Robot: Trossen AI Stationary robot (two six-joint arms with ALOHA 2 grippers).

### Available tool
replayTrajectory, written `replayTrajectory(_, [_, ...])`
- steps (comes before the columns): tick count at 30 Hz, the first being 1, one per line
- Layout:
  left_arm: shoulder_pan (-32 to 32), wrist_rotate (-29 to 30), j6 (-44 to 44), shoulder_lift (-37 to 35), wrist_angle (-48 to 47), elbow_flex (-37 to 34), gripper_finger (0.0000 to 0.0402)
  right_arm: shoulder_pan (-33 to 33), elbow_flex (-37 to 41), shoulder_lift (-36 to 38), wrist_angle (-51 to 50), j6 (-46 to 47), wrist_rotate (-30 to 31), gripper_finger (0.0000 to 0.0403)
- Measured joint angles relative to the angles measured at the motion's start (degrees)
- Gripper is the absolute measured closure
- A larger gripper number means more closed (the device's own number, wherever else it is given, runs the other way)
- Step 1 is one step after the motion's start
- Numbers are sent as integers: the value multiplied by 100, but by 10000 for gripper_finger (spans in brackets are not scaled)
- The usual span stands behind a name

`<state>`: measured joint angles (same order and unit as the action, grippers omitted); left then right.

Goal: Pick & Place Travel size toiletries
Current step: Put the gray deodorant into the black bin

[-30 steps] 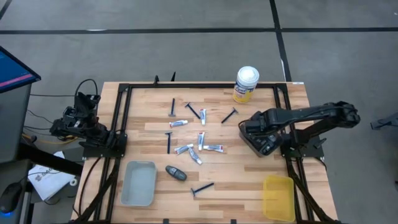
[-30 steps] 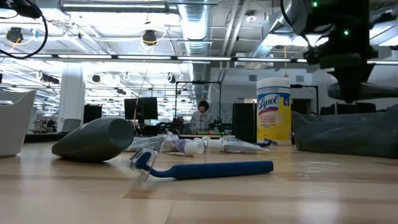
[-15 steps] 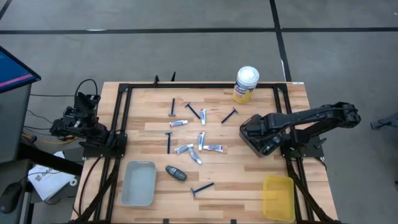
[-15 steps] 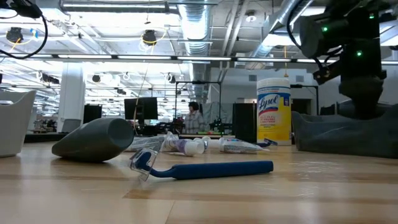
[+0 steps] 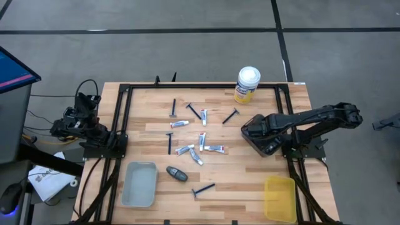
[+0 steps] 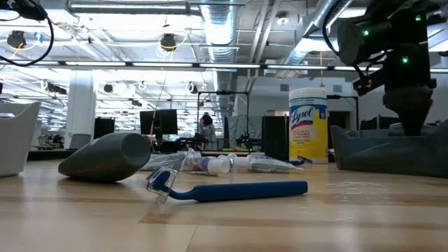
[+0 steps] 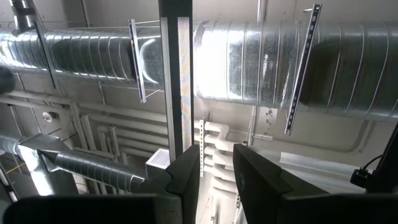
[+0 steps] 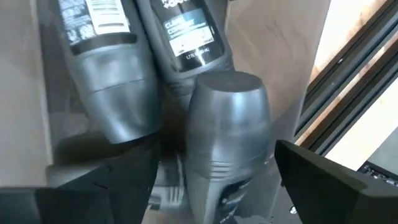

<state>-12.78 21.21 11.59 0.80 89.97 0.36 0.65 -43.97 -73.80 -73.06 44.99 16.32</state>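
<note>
Several dark-blue razors (image 5: 169, 142), white tubes (image 5: 214, 149) and one dark grey oval container (image 5: 176, 174) lie flat on the wooden table. In the low view the container (image 6: 105, 157) and a razor (image 6: 231, 190) lie nearest. My right gripper (image 5: 257, 132) is low over the dark tray (image 5: 270, 150) and open. Its fingers stand on either side of a grey container (image 8: 227, 124) that lies in the tray beside two others (image 8: 109, 87). My left gripper (image 7: 216, 177) is parked off the table's left edge (image 5: 81, 122), pointing up at the ceiling, part open and empty.
A tall yellow canister with a white lid (image 5: 247, 84) stands at the far edge. A grey tray (image 5: 139, 184) sits near left and a yellow tray (image 5: 279, 198) near right. A black frame (image 5: 122, 119) runs along the table's sides. A razor lies between the trays.
My right gripper has gone down toward the dark tray and now stays low over it. The things on the table have not moved.
</note>
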Motion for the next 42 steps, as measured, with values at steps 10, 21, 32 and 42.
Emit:
replayTrajectory(10, [0,-2,-4,0,-17,0,309,2,-1589,0,530,-303,70,99])
replayTrajectory(21, [0,-2,-6,0,-42,-2,309,161,-2943,-439,2106,-855,16,101])
replayTrajectory(32, [-2,104,-1652,1072,-2142,797,309,666,-4261,-390,2924,-1753,18,101])
replayTrajectory(42, [-2,-629,-1982,3452,-8373,3312,219,721,-4629,38,2851,-1866,26,101])
